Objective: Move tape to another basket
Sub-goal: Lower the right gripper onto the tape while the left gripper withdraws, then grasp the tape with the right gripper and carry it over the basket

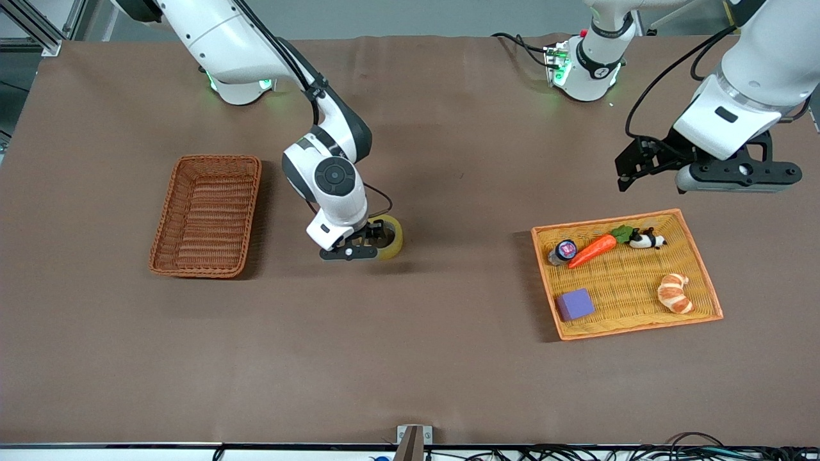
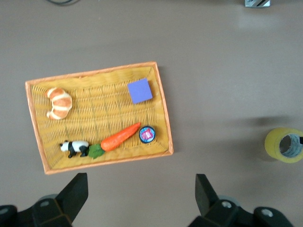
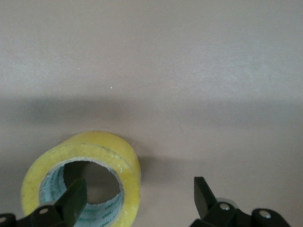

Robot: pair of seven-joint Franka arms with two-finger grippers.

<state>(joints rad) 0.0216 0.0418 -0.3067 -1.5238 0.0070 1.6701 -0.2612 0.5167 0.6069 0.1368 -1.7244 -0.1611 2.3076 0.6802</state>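
Only yellow tray (image 1: 701, 266) filled: carrot (image 1: 592, 251), croissant (image 1: 675, 292).

Right gripper (image 1: 370, 242) reaches low toward 5 o'clock, fingers spread; left gripper (image 1: 631, 168) waits aloft, pointing 9 o'clock, fingers spread

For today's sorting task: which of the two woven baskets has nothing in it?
The reddish-brown wicker basket, toward the right arm's end of the table, holds nothing. The yellow orange-rimmed tray holds a carrot, croissant and other items.

tape (image 1: 389, 237) partly hidden by right tool (image 1: 362, 245), cut off at right wrist view's edge, small round item's (image 1: 565, 249) label unreadable
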